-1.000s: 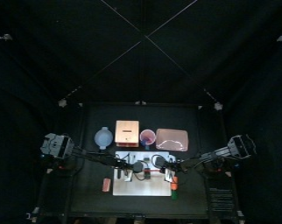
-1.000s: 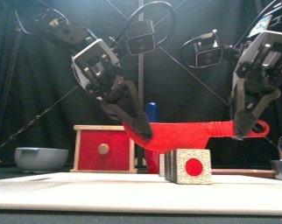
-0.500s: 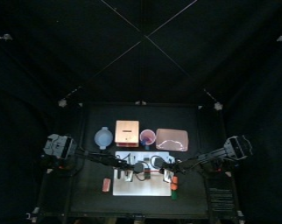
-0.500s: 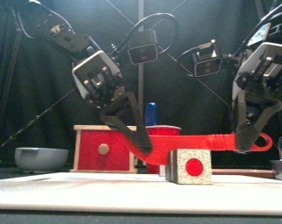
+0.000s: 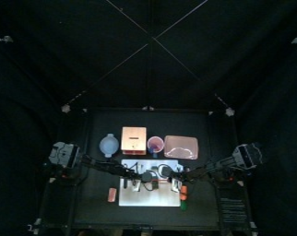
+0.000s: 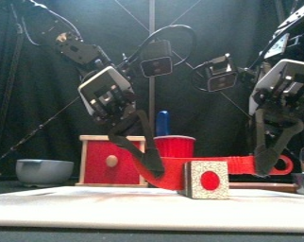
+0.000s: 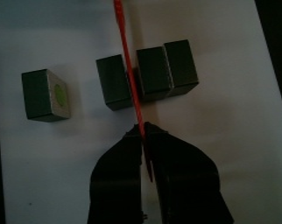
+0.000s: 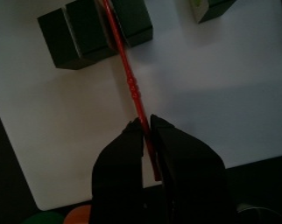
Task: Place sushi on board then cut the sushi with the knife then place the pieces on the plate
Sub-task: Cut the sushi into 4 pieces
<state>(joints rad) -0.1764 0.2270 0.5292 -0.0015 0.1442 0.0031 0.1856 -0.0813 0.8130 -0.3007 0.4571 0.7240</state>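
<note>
Sushi roll lies near the middle of the white cutting board. It is four dark green blocks: one stands apart, three stand side by side.

Tool, left to right: the left gripper is clamped on the blade end of the red knife. The blade runs level over the seam between two of the three joined blocks. The right gripper is clamped on the handle end. How deep the blade sits in the seam cannot be told.

Handling, as judged: the blocks look rigid and light, with smooth flat faces. They should part cleanly at a seam rather than crush. A light block on a slick board is likely to slide or tip under a sideways push, so pressure wants to go straight down. For lifting, the broad flat dark sides offer the best hold, one block at a time.

Surface, left to right behind the board:
- a blue-grey bowl
- a pale wooden box with a red drawer front
- a red cup holding a blue knife
- the pink tray, with nothing visible on it

A small orange toy lies by the board's left edge; its kind cannot be told.

Room: the board rests flat on a black table, with black curtain behind.
</note>
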